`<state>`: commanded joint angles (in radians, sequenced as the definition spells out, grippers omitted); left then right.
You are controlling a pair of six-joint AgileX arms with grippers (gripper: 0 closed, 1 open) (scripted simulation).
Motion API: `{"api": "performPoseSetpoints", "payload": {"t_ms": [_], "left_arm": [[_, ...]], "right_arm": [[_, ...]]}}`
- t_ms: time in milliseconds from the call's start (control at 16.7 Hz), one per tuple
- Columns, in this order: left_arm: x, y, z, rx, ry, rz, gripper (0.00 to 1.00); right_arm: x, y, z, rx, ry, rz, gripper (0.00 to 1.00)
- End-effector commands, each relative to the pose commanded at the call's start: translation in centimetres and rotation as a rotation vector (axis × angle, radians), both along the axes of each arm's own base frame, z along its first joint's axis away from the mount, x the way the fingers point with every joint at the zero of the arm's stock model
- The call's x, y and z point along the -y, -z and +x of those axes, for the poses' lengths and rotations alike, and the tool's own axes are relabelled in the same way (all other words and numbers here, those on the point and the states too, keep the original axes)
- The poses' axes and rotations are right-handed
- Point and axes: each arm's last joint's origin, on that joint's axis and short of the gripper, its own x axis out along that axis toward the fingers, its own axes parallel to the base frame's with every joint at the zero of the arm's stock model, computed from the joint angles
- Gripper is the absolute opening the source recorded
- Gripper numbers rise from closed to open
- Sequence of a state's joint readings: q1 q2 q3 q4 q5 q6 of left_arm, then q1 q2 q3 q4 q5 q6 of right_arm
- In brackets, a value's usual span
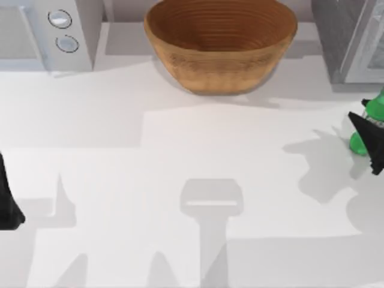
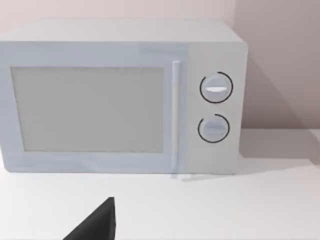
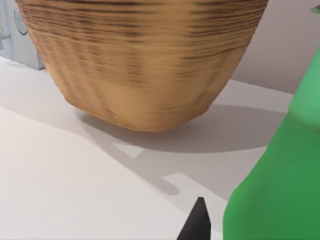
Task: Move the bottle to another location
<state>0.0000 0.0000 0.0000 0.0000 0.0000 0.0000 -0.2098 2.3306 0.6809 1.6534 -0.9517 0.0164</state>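
At the table's (image 1: pixel 180 240) right edge, the green bottle (image 1: pixel 367 123) was seen with the right gripper (image 1: pixel 367 139) set directly against it, dark fingers overlapping its body. Whether the fingers were closed on the bottle could not be told. The task was judged to be at an early stage: a secure grasp, the carry and the set-down remained to be done. The bottle lay well apart from the wicker bowl (image 1: pixel 221 45). The left gripper (image 1: pixel 9 204) was parked at the left edge, near the microwave (image 2: pixel 120 95).

Bottle (image 1: pixel 373 114) translucent green plastic, smooth; bowl (image 1: pixel 221 42) ribbed woven wicker; table (image 1: pixel 120 180) matt white.
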Motion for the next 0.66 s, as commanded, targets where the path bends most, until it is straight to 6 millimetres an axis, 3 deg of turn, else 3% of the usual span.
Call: {"api": "performPoseSetpoints", "payload": {"t_ms": [300, 660], "left_arm": [[0.0, 0.0, 0.0, 0.0, 0.0, 0.0, 1.0], [0.0, 0.0, 0.0, 0.0, 0.0, 0.0, 1.0]], "right_arm": [[0.0, 0.0, 0.0, 0.0, 0.0, 0.0, 0.98], [0.0, 0.0, 0.0, 0.0, 0.0, 0.0, 1.0]]}}
